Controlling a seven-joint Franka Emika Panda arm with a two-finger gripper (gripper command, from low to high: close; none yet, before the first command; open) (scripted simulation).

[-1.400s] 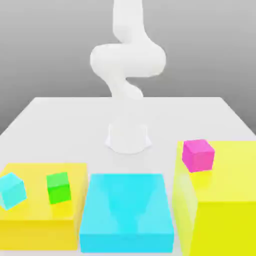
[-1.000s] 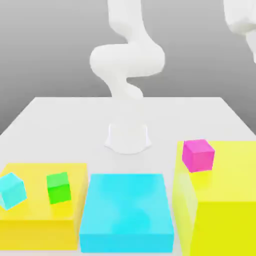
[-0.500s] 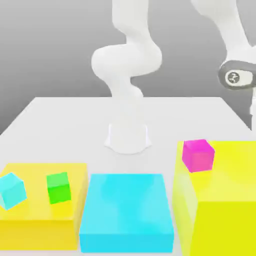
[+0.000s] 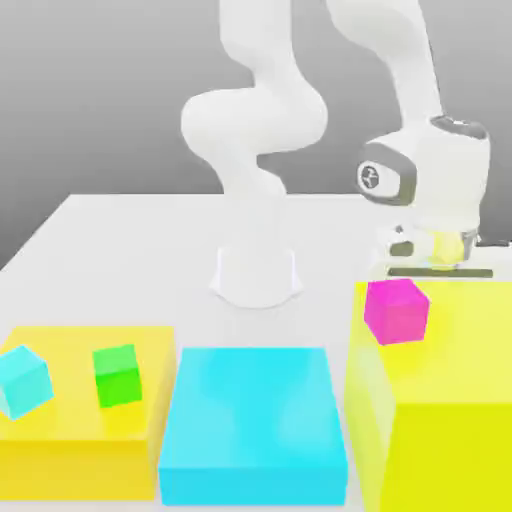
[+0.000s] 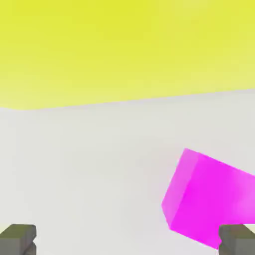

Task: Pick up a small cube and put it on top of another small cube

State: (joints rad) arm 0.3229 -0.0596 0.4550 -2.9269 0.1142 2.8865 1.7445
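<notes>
The magenta cube [image 4: 397, 311] sat near the corner of the tall yellow block [image 4: 450, 400] on the exterior view's right, turned a little so its edges ran askew to the block's sides. We had our gripper [image 4: 440, 262] just behind it and slightly toward that view's right, pointing down, fingers [image 5: 18, 238] spread wide and holding nothing. In the hand view the cube lay off-centre, close against one fingertip rather than midway between the two. We judged the coming move turned on that offset: the hand needed to shift toward the cube and match its skew before descending. The green cube [image 4: 118, 375] and the cyan cube [image 4: 24, 380] rested well apart on the low yellow block [image 4: 80, 440].
</notes>
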